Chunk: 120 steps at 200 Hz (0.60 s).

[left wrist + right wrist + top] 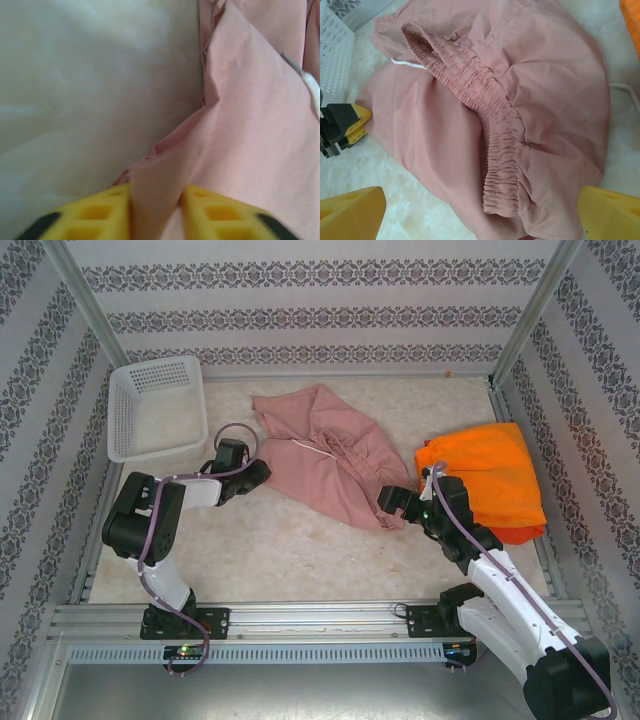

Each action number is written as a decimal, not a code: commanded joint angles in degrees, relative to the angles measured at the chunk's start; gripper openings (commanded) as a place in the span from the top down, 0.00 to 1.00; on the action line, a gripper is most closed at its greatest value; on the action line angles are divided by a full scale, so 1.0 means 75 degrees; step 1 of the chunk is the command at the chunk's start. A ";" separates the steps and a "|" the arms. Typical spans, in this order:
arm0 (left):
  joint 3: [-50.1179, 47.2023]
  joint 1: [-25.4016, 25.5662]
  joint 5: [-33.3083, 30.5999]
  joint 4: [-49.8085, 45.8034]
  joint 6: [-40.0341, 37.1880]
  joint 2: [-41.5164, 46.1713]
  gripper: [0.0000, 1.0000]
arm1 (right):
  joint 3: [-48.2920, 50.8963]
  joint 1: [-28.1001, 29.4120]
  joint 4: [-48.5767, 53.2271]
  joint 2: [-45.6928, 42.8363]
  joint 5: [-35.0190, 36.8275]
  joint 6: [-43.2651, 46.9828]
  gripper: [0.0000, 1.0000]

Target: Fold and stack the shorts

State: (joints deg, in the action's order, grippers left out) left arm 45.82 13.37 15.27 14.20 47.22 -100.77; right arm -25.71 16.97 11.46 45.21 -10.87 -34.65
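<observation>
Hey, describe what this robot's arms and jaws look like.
The left arm and right arm match: white links, black joint housings, and a mauve cable looped alongside each. The jaws are yellow plastic with square recesses, black toward their mounts.

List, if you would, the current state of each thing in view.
pink shorts: unfolded, crumpled, lying spread out.
orange shorts: stacked at the right, lighter pair over a redder one.
basket: upright, empty.
left gripper: shut on the pink shorts' edge.
right gripper: open, at the pink shorts' waistband end.
</observation>
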 commanded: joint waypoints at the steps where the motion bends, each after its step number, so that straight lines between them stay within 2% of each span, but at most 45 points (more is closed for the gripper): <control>1: 0.0253 -0.0071 0.0133 0.0210 -0.0058 0.0168 0.87 | -0.0091 -0.0082 0.0230 0.0189 -0.0120 -0.0119 0.04; 21: 0.0283 -0.0074 -0.0005 -0.0234 -0.0328 0.0819 1.00 | -0.0255 -0.0075 0.0651 0.0469 -0.0015 -0.0148 0.09; 68: 0.0053 -0.0071 -0.0551 -0.1984 -0.1040 0.3571 1.00 | -0.0754 0.0386 0.1763 0.1214 0.0438 0.0070 0.18; 98: -0.0580 -0.0004 -0.0554 -0.2733 -0.1114 0.4780 1.00 | -0.1156 0.1120 0.2057 0.1697 0.0893 0.0217 0.19; 120: -0.1288 0.0034 -0.0867 -0.3178 -0.1158 0.5375 1.00 | -0.1672 0.2044 0.2227 0.2071 0.1492 0.0295 0.20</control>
State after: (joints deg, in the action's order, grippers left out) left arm 42.33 13.43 12.10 0.05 40.64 -62.83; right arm -33.41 26.48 25.15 58.59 -5.91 -34.09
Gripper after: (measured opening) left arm 0.039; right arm 0.803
